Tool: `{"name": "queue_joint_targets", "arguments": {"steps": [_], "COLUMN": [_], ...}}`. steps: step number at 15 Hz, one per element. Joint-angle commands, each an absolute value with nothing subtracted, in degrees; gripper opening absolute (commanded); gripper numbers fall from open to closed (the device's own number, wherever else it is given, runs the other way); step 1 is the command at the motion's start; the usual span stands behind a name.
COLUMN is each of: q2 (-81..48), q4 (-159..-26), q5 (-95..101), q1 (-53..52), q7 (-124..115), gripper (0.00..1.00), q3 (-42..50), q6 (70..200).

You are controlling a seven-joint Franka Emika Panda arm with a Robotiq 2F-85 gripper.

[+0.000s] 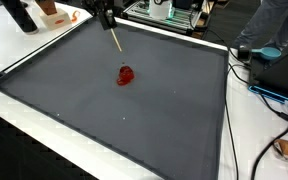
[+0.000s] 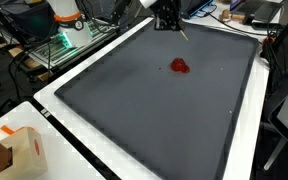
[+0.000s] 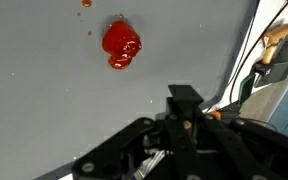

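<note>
A red blob (image 1: 126, 75) lies near the middle of a dark grey mat (image 1: 104, 110), and it shows in both exterior views (image 2: 181, 66). My gripper (image 1: 106, 18) hangs over the mat's far edge, shut on a thin tan stick (image 1: 115, 40) that slants down toward the blob and ends short of it. The gripper (image 2: 167, 18) and stick (image 2: 183, 33) also appear from the opposite side. In the wrist view the blob (image 3: 122, 46) sits ahead of the black gripper (image 3: 184, 105), with small red drops (image 3: 91, 33) beside it. The stick's tip is hidden there.
The mat covers a white table (image 2: 54, 105). A cardboard box (image 2: 22, 150) stands at one corner. A person (image 1: 274, 25) stands beside the table, with cables (image 1: 269, 95) on it. Electronics (image 1: 169, 12) crowd the far edge.
</note>
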State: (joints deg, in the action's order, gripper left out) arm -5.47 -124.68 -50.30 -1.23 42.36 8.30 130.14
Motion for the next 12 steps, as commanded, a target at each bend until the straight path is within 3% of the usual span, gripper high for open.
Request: {"name": "queue_joint_targets", "arguments": {"steps": [1, 12], "q2": [-11.23, -20.73], "q4": [-120.67, -115.56], "q5": [-54.46, -60.32], "q1": [2.72, 7.80], "q7": [45.00, 48.41], "gripper": [0.03, 0.03], "q3": [5.74, 3.28], "q6": [126.96, 120.22]}}
